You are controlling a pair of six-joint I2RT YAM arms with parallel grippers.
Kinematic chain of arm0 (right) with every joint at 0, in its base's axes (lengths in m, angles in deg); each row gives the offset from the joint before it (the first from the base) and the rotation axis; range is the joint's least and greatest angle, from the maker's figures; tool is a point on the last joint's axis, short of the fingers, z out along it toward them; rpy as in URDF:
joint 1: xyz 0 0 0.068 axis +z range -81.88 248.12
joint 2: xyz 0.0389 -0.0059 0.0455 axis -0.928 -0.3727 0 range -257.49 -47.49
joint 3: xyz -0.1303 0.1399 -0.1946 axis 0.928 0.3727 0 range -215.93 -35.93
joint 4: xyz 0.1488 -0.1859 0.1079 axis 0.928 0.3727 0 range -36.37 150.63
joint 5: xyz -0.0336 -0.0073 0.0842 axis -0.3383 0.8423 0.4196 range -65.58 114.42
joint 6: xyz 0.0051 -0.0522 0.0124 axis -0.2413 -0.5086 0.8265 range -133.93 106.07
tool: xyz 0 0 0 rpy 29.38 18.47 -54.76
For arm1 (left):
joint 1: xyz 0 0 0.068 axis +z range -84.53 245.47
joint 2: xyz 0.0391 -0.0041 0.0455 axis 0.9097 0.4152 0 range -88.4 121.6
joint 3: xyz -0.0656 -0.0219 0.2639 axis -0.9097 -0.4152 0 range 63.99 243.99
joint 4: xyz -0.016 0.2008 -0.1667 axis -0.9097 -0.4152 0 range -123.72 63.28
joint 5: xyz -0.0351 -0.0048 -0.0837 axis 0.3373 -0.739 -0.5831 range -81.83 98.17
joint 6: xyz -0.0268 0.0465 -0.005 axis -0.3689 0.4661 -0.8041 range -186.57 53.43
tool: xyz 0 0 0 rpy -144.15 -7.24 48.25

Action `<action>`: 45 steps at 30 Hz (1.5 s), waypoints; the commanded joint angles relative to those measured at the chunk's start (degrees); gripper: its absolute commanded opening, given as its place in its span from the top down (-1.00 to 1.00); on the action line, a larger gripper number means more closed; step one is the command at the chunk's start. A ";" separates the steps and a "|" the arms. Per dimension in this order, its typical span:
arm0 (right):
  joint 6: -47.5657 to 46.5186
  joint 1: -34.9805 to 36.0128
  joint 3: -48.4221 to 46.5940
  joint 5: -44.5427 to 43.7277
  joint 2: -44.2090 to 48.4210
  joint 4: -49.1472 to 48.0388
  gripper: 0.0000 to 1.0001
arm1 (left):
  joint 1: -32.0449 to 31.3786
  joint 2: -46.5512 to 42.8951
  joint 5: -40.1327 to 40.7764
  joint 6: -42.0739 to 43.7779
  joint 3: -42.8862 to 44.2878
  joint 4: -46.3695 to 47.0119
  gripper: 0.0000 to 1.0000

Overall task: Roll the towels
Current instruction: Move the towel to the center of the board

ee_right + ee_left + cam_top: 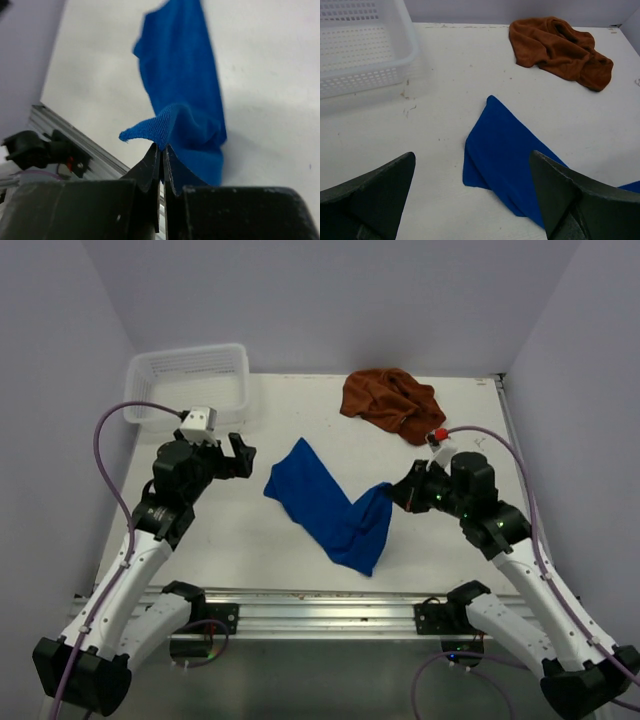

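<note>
A blue towel [330, 505] lies folded in a V in the middle of the table; it also shows in the left wrist view [515, 155]. My right gripper [395, 492] is shut on the blue towel's right corner [165, 127] and holds it lifted off the table. A brown towel [392, 402] lies crumpled at the back right, also in the left wrist view [560, 47]. My left gripper [240, 455] is open and empty, above the table left of the blue towel.
A white perforated basket [190, 383] stands at the back left corner, also in the left wrist view [360, 50]. The table's metal front rail [320, 605] runs along the near edge. Purple walls close in the sides and back.
</note>
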 commanded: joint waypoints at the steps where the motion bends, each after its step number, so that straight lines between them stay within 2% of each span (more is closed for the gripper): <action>1: 1.88 -0.21 4.67 -6.01 4.90 1.74 1.00 | -0.32 1.08 -1.19 -0.20 0.51 2.77 -0.99; 3: 3.02 -0.21 8.69 -14.52 5.69 5.88 1.00 | -0.32 2.13 -2.69 -0.12 0.60 2.86 -0.99; 8: 6.18 -0.21 16.36 -19.83 7.10 6.06 0.98 | -0.40 5.29 -6.21 -1.78 0.86 3.03 -0.99; 12: 8.29 -0.30 18.30 -28.61 5.61 7.99 0.95 | -0.75 9.59 -7.18 -4.76 0.43 2.94 -0.99; 15: 9.79 -0.30 18.48 -34.16 4.03 8.08 1.00 | -1.98 12.50 -6.92 -9.93 -2.20 3.55 -0.99; 18: 10.84 -0.48 17.95 -37.68 1.57 7.21 1.00 | -3.12 12.95 -6.22 -15.57 -9.14 8.54 -0.97; 20: 11.02 -1.44 17.69 -37.95 -0.70 5.89 1.00 | -3.48 12.42 -4.55 -18.55 -14.15 11.80 -0.91; 23: 10.94 -3.54 17.69 -36.64 -3.43 3.88 1.00 | -3.65 10.93 -1.48 -20.41 -19.25 15.24 -0.64; 26: 10.58 -5.65 18.47 -34.35 -4.84 1.94 1.00 | -3.65 11.27 0.11 -20.68 -20.67 16.39 -0.58; 27: 10.50 -5.92 18.57 -33.47 -5.46 1.50 1.00 | -3.65 12.50 0.55 -20.59 -20.76 16.91 -0.50; 29: 10.32 -6.36 19.00 -33.03 -6.08 0.35 1.00 | -3.74 14.95 0.91 -20.16 -20.32 17.27 -0.40; 45: 9.00 -6.72 23.31 -34.17 -5.03 -3.78 1.00 | -7.17 32.19 9.87 -17.78 -10.14 18.86 -0.09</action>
